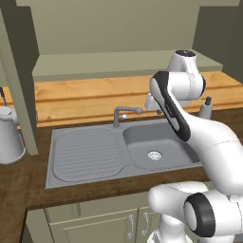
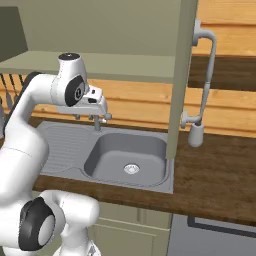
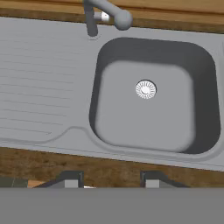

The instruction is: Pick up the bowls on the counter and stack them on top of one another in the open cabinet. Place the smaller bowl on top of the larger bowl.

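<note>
The bowls are out of view. My gripper (image 2: 91, 118) hangs above the steel sink (image 2: 127, 155), pointing down. In the hand view its two fingertips (image 3: 72, 178) stand apart, open, with nothing between them, and the gripper (image 3: 113, 179) looks straight down on the basin (image 3: 148, 109). The open cabinet's pale olive shelf (image 1: 118, 64) runs above the sink, its doors (image 1: 21, 80) swung out at the left and right. The right door's edge (image 2: 182, 75) stands upright right of the basin. The dark wood-grain counter (image 1: 19, 190) surrounds the sink.
A grey faucet (image 1: 124, 113) stands behind the basin, with a ribbed draining board (image 1: 83, 154) to its left. A white jug (image 1: 8, 135) sits on the counter at the far left and a soap dispenser (image 1: 205, 107) behind the arm. A tall grey handle runs along the right door.
</note>
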### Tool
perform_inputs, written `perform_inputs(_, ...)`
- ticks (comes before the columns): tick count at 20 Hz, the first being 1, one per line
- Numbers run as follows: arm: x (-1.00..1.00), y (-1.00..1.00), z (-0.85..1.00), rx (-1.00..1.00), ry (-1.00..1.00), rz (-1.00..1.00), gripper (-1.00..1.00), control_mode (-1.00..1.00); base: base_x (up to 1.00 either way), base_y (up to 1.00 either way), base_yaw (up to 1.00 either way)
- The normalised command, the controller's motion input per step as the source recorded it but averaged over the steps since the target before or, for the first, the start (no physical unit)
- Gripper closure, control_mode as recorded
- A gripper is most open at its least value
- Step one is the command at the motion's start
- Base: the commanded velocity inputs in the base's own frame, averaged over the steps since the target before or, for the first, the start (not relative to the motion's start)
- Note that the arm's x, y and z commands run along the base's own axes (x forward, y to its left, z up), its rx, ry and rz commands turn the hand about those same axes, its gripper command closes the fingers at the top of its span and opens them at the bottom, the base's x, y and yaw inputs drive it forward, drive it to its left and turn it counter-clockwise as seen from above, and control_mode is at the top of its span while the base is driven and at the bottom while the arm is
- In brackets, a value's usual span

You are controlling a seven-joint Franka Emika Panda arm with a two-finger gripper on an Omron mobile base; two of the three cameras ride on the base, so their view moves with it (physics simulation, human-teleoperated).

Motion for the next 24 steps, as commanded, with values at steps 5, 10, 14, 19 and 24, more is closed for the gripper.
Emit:
perform_inputs(5, -0.29, -0.01, 0.00, 0.00, -0.04, 0.00, -1.00, -1.00, 0.00, 0.00, 0.00)
perform_inputs(10, -0.75, 0.00, -0.04, 0.00, -0.09, 0.00, -1.00, -1.00, 0.00, 0.00, 0.00)
perform_inputs(14, -0.25, -0.02, -0.04, 0.00, -0.05, 0.00, -1.00, 1.00, -0.75, -0.25, 0.00)
perform_inputs(19, 0.00, 0.00, 0.00, 0.00, 0.00, 0.00, -1.00, 1.00, -1.00, -0.71, -0.02)
perform_inputs(24, 0.00, 0.00, 0.00, 0.00, 0.00, 0.00, -1.00, 1.00, -0.60, -1.00, -0.11)
